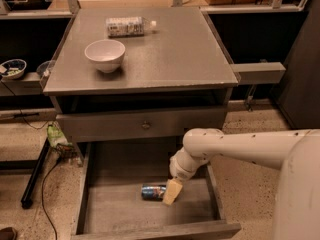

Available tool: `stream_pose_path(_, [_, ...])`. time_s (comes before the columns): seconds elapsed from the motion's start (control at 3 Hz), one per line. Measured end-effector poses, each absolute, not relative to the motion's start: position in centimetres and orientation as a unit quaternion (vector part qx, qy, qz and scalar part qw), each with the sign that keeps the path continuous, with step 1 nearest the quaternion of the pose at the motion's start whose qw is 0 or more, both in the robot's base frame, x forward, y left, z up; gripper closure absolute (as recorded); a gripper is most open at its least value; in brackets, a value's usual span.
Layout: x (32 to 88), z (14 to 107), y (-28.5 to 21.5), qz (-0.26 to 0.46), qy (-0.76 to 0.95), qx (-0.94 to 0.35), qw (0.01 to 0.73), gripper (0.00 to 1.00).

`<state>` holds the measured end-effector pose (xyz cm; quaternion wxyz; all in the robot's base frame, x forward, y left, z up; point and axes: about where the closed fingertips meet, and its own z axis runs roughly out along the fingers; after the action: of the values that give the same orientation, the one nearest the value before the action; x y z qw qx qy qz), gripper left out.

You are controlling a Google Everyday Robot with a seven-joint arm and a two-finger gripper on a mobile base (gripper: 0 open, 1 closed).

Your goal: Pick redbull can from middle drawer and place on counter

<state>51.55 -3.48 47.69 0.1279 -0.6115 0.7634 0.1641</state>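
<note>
The redbull can [151, 192] lies on its side on the plank floor of the open middle drawer [120, 211], near its centre. My gripper [171, 192] hangs from the white arm inside the drawer, right at the can's right end and touching or nearly touching it. One pale finger [172, 191] shows and hides the can's right end. The counter [165, 49] is the grey cabinet top above.
A white bowl [105, 55] and a white-capped plastic bottle [128, 26] lying on its side sit on the counter. A closed drawer front with a round knob [145, 125] is above the open drawer. A narrow grey side shelf [259, 72] sticks out right.
</note>
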Motion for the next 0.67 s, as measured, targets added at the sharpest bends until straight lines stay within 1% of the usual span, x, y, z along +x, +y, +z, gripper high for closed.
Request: stream_pose_path(0.67, [51.7,43.0,-1.7,0.195,0.772,-0.595,0.107,0.00])
